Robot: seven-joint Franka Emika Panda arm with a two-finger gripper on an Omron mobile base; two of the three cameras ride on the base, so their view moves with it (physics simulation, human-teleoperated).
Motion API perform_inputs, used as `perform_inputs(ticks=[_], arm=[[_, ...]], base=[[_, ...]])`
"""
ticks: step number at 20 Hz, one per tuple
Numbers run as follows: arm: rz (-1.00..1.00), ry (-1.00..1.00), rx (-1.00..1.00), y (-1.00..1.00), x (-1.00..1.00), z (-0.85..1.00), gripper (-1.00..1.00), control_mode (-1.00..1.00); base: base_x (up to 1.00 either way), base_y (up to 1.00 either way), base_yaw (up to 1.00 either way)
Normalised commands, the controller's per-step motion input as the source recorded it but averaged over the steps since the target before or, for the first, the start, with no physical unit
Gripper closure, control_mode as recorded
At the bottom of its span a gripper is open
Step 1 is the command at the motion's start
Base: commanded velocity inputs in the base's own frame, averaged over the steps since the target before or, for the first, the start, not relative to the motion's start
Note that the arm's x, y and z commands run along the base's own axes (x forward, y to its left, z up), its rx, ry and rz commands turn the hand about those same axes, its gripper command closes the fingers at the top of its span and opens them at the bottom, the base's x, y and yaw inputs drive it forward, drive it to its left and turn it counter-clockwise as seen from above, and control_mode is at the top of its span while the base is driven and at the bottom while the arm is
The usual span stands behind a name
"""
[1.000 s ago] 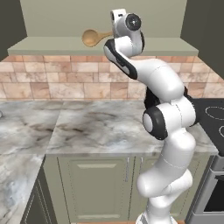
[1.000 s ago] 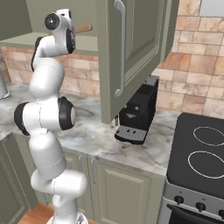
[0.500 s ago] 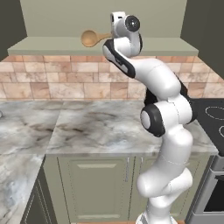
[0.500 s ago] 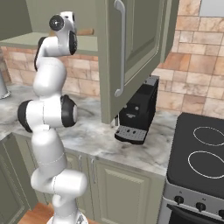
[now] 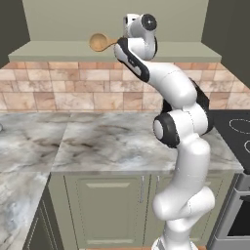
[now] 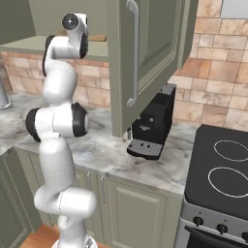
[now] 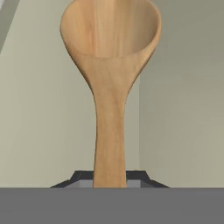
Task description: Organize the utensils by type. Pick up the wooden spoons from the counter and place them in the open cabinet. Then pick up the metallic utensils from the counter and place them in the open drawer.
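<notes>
holding a wooden spoon at the cabinet shelf

light-tan wooden spoon (image 7: pixel 109 87) runs straight up the hand view, its oval bowl at 12 o'clock and its handle pinched at 6 o'clock by the gripper (image 7: pixel 109 181), which is closed on it. from the left base camera the spoon's bowl sticks out toward 9 o'clock from the hand, just above the flat shelf (image 5: pixel 58 50) of the open sage-green cabinet (image 6: pixel 145 58). the white arm (image 5: pixel 180 122) reaches up from the 5 o'clock corner. below lies the marble surface (image 5: pixel 97 141), backed by brick tile. at 3 o'clock in the right base view, a black coffee machine (image 6: pixel 152 123) and a stove (image 6: pixel 223 169) stand.
</notes>
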Motion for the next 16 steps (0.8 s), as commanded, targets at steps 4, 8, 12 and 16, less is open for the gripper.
perform_inputs(ticks=[4, 8, 12, 16], arm=[[0.06, 0.01, 0.01, 0.00, 0.40, 0.00, 1.00, -1.00], [0.06, 0.00, 0.00, 0.00, 0.33, -0.05, 1.00, -1.00], [0.05, 0.00, 0.00, 0.00, 0.27, -0.10, 1.00, -1.00], [0.03, 0.00, 0.00, 0.00, 0.28, -0.14, 1.00, -1.00]], base=[[0.00, 0.00, 0.00], [0.00, 0.00, 0.00], [0.00, 0.00, 0.00], [0.00, 0.00, 0.00]])
